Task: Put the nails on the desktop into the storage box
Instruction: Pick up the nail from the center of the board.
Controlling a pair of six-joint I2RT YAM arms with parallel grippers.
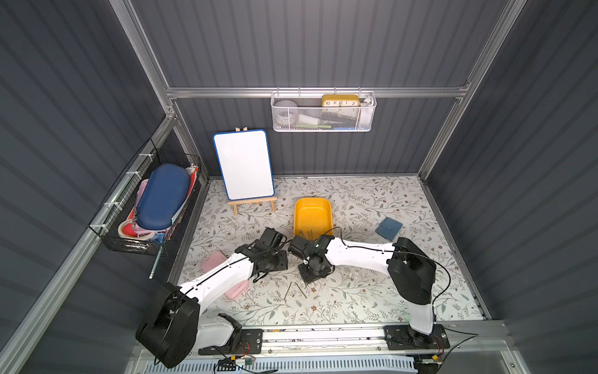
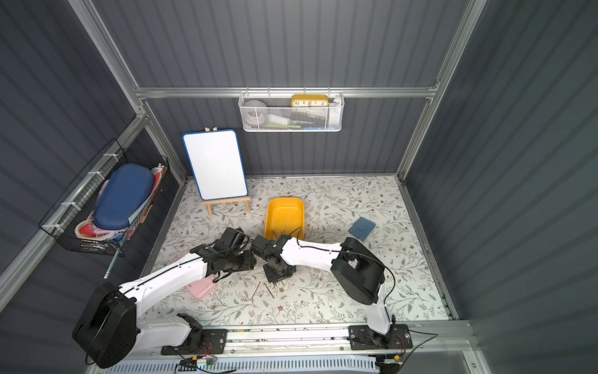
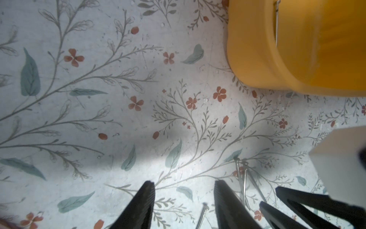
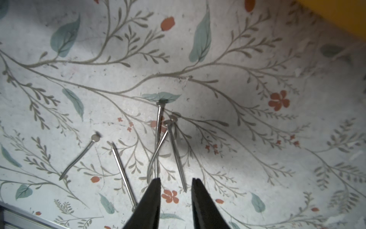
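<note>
Desktop (image 4: 257, 59) stretches open between nails (image 4: 158, 138) and storage box (image 4: 348, 11).

We look down on a white surface (image 1: 372, 291) printed with grey-green vines and small brown flowers. Near its back edge stands a wooden easel (image 1: 252, 204) carrying a whiteboard (image 1: 243, 163). Just beside the easel sits the yellow storage box (image 1: 312, 210). A flat blue square (image 1: 389, 229) lies well apart on the right, and a pink case (image 1: 213, 261) on the left is partly hidden. Toward the front we count five loose nails (image 4: 158, 136): three crossing or touching, two lying beside them.
</note>
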